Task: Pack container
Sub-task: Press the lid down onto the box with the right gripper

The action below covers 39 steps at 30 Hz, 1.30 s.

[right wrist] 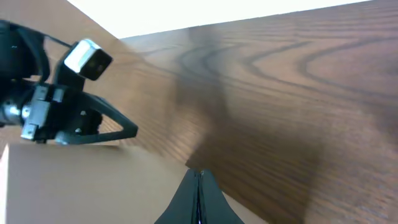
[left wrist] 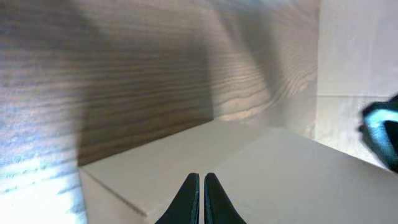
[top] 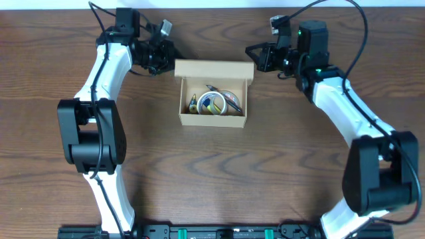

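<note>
**Dark wood bench, open cardboard box between two robot arms**

Wood-grain bench (top: 212,179) fills my overhead view. The container (top: 212,121), a small tan cardboard box, sits at the middle of the far half. Its flap lid (top: 214,68) is folded open along the far edge. Inside lies a pale tape roll (top: 214,103), with a few smaller items around it that I can't make out.

My left hand (top: 167,61) is at the flap's far-left corner, clenched with nothing between its fingers. From overhead I can't tell whether it touches the cardboard. Its wrist camera shows the closed fingertips (left wrist: 191,194) just above the box's plain tan surface (left wrist: 280,174).

My right hand (top: 252,53) is at the flap's far-right corner, likewise clenched and empty. Its fingertips (right wrist: 186,199) are pressed together over the tan box edge (right wrist: 81,186), with the left hand in view beyond. Both white arms curve in from the near edge of the bench.
</note>
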Tool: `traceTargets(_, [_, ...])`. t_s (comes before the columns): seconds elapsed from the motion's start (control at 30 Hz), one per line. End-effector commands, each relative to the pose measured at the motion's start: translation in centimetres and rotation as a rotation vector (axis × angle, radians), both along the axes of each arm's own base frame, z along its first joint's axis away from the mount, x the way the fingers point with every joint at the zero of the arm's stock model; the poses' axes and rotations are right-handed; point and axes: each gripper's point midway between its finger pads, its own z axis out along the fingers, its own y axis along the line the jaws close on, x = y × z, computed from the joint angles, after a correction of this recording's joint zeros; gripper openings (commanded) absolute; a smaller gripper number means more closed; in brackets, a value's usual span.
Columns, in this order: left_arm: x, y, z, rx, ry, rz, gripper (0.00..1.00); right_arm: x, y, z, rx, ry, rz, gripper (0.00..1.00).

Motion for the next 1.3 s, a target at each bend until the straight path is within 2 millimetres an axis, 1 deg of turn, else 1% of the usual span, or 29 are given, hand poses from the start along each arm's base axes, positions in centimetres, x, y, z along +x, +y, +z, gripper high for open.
traceTargets(0.0, [0.1, 0.5, 1.2, 0.059, -0.075, -0.026, 0.06, -0.6, 0.4, 2.1, -0.028, -0.07, 0.032, 0.01])
traceTargets(0.1, [-0.1, 0.8, 1.1, 0.086, -0.077, -0.027, 0.05, -1.5, 0.9, 2.6, -0.046, -0.076, 0.057, 0.01])
traceTargets(0.17, [0.0, 1.3, 1.2, 0.12, -0.085, -0.014, 0.06, -2.3, 1.7, 2.6, -0.06, -0.072, 0.084, 0.01])
traceTargets(0.3, [0.2, 3.0, 2.0, 0.242, -0.122, 0.029, 0.06, -3.9, 3.8, 1.5, -0.104, -0.027, 0.108, 0.01])
traceTargets(0.4, [-0.1, 4.9, 3.1, 0.368, -0.146, 0.075, 0.06, -5.2, 5.9, 0.6, -0.156, -0.013, 0.133, 0.01])
traceTargets(0.53, [-0.6, 6.8, 4.7, 0.475, -0.171, 0.125, 0.06, -7.0, 8.9, 0.1, -0.193, -0.017, 0.179, 0.01])
traceTargets(0.57, [-0.8, 7.1, 5.2, 0.493, -0.182, 0.135, 0.06, -7.7, 9.6, -0.4, -0.221, -0.006, 0.185, 0.02])
traceTargets(0.63, [-1.0, 7.3, 6.0, 0.503, -0.193, 0.144, 0.06, -8.8, 10.3, -1.5, -0.284, 0.015, 0.179, 0.01])
traceTargets(0.73, [-1.1, 7.8, 6.8, 0.495, -0.193, 0.173, 0.06, -9.9, 10.6, -2.8, -0.366, 0.031, 0.181, 0.01])
traceTargets(0.87, [-1.1, 8.7, 6.8, 0.476, -0.16, 0.225, 0.06, -10.6, 9.9, -3.8, -0.415, 0.062, 0.183, 0.01])
traceTargets(1.03, [-1.1, 9.4, 6.9, 0.471, -0.148, 0.245, 0.06, -10.4, 8.7, -4.7, -0.489, 0.068, 0.154, 0.01])
traceTargets(1.17, [-1.2, 9.5, 6.9, 0.468, -0.141, 0.253, 0.06, -10.8, 8.6, -6.5, -0.517, 0.117, 0.167, 0.01])
traceTargets(1.27, [-1.2, 9.5, 6.9, 0.468, -0.141, 0.254, 0.06, -11.2, 8.4, -8.6, -0.547, 0.173, 0.18, 0.01])
